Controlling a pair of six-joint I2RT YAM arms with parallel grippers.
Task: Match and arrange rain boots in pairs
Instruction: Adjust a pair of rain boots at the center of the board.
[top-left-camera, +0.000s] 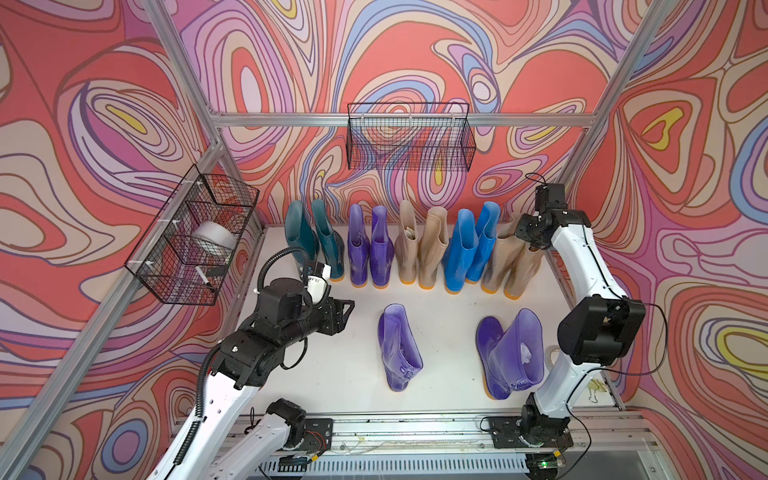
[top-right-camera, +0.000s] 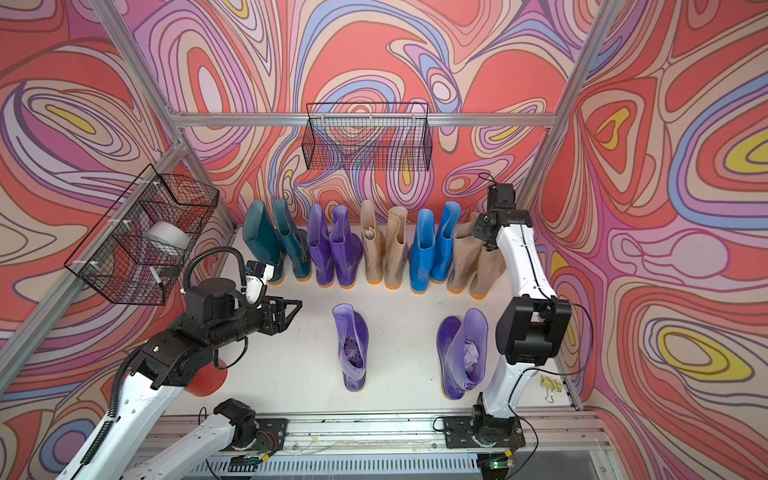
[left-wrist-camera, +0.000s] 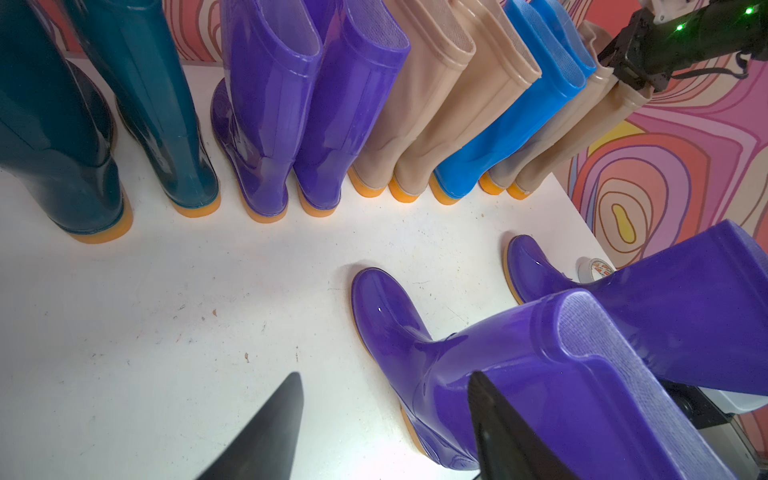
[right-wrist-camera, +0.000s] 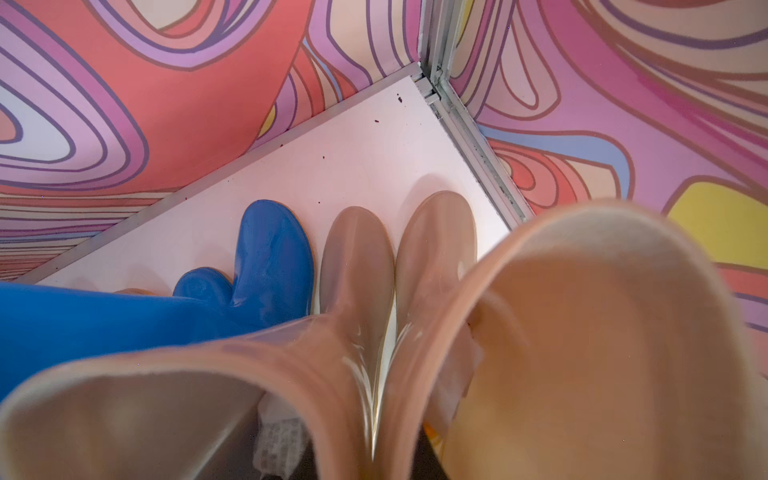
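Left wrist view shows the left gripper (left-wrist-camera: 384, 376) nearest, jaws spread and empty, near two purple boots (top-left-camera: 399, 349) standing apart and unpaired at the front of the table (top-left-camera: 311, 374). Farther back, the right gripper (top-left-camera: 525, 236) sits at the cuffs of the end beige pair (top-left-camera: 509, 266); whether it pinches one I cannot tell. That boot should be kept upright, snug to its mate and clear of the blue boots (top-left-camera: 469, 245).
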